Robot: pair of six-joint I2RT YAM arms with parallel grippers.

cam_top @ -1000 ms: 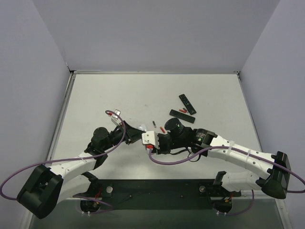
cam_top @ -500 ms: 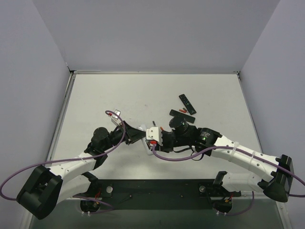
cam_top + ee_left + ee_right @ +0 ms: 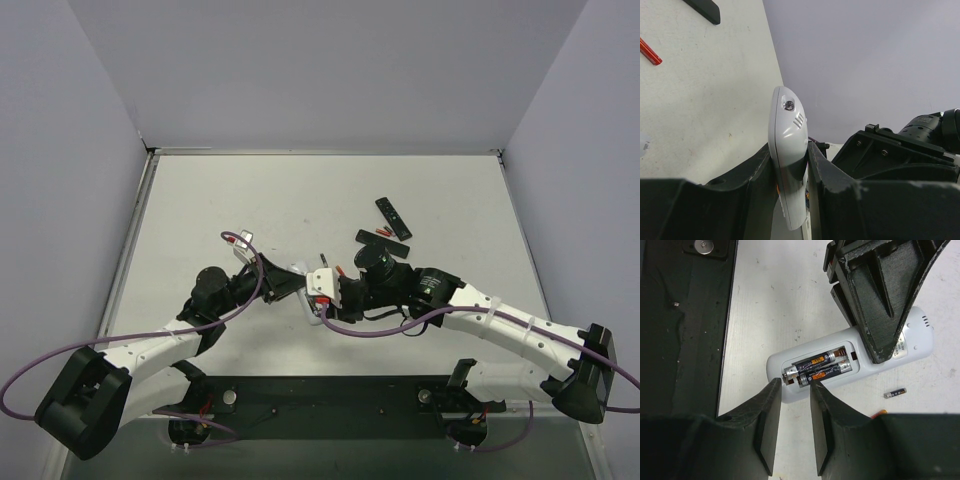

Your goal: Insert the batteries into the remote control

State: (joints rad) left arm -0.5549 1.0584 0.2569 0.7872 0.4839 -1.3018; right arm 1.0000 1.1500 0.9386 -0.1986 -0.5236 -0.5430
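My left pincer [image 3: 789, 150] is clamped on the white remote [image 3: 787, 120]. It grips the remote's two long sides near one end, and the remote lies flat between my fingers.

From my right wrist, the white remote's back faces up with its battery bay uncovered. Two dark batteries [image 3: 822, 367] lie side by side inside the bay. My right pincer [image 3: 792, 387] hovers over the bay end of the white remote, opposite the end my left pincer holds. Its fingers are a little apart with nothing between them, and I cannot tell whether the tips touch the casing.

A loose grey cell [image 3: 894, 393] lies on the bench [image 3: 790, 300] just beside the white remote, near its gripped end. A red cell [image 3: 650, 51] lies farther from it. A black remote [image 3: 393, 217] lies well beyond the white remote, toward the bench's far side.
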